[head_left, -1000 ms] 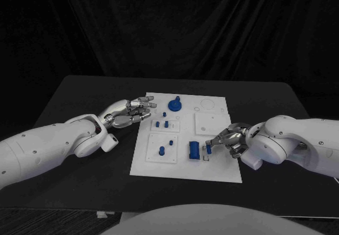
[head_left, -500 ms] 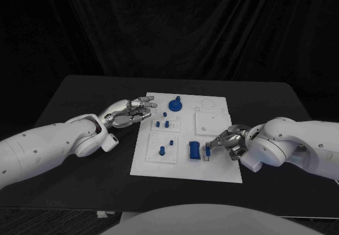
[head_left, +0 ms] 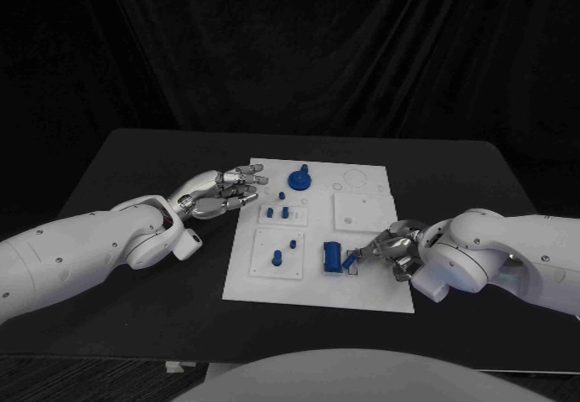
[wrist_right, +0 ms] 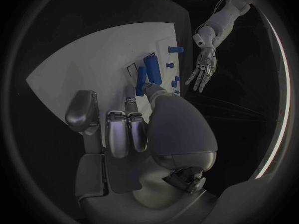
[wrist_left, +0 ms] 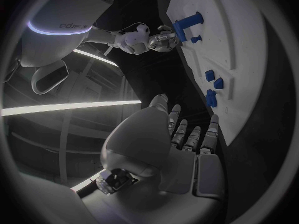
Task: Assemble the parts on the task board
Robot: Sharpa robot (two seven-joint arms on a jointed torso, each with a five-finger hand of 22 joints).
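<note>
Right hand pinching small blue part beside upright block on task board. Left hand hovering, fingers apart. Judging part light, rigid, slippery; gripping sides.

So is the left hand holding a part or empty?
Empty: the left hand hovers at the task board's edge, fingers spread, nothing between them.

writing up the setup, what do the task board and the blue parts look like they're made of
Task board: looks like rigid white plastic, matte; flat, with crisp recessed pockets and no glare. Could be painted board instead.

Blue parts, such as the upright block and the round knobbed piece: probably moulded or printed plastic; uniform saturated blue, dull sheen.

Right robot hand, at the block: silvery, metallic-looking finish.
</note>
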